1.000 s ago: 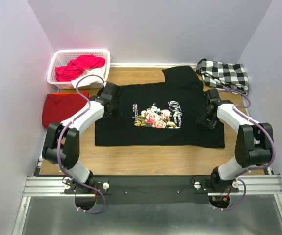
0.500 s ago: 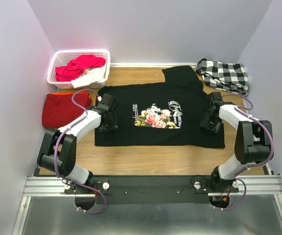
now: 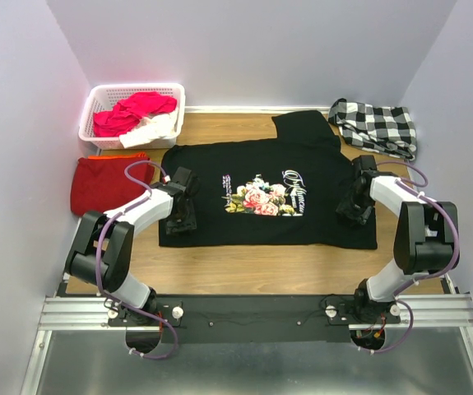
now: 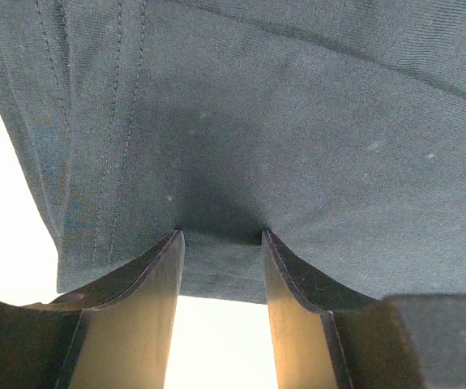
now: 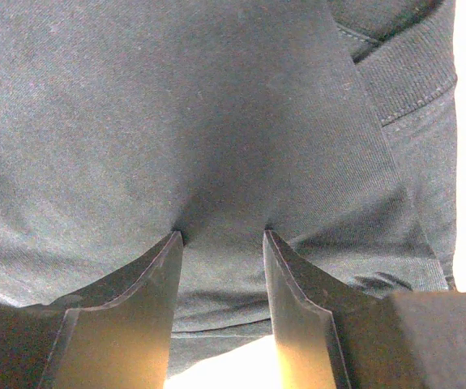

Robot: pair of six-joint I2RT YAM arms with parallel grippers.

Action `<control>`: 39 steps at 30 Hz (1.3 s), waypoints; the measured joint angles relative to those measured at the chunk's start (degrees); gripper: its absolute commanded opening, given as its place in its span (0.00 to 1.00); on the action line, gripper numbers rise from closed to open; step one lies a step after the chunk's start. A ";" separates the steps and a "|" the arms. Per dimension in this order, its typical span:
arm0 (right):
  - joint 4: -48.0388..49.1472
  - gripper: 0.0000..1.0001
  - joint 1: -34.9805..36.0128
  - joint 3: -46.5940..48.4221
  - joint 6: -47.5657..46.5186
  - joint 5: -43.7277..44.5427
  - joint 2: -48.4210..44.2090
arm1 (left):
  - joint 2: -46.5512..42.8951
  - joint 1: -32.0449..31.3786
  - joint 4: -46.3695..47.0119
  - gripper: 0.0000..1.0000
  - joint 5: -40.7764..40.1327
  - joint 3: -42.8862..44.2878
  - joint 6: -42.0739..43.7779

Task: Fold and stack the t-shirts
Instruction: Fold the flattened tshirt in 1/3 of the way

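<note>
The black t-shirt [image 3: 261, 193] with the rose print lies spread flat on the table, one sleeve sticking out at the back right. My left gripper [image 3: 180, 220] is open and presses down on the shirt's near left corner; black cloth [image 4: 297, 121] fills the left wrist view, its hem between the fingertips. My right gripper [image 3: 353, 212] is open and presses on the shirt's right side; the right wrist view shows cloth [image 5: 176, 121] and a hem under the jaws. The dark-red t-shirt [image 3: 104, 181] lies folded at the left.
A white basket [image 3: 96, 107] with pink and white clothes stands at the back left. A black-and-white checked cloth [image 3: 376, 125] lies at the back right. Walls close in on both sides.
Both grippers have moved toward the near edge along the shirt's sides, the left one from the shoulder area down to the near left corner. The shirt has not visibly shifted.
</note>
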 measured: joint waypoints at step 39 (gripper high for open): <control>-18.03 0.50 -7.37 -1.11 3.98 -4.24 -1.79 | -2.86 -0.46 -10.82 0.50 0.85 0.00 -1.90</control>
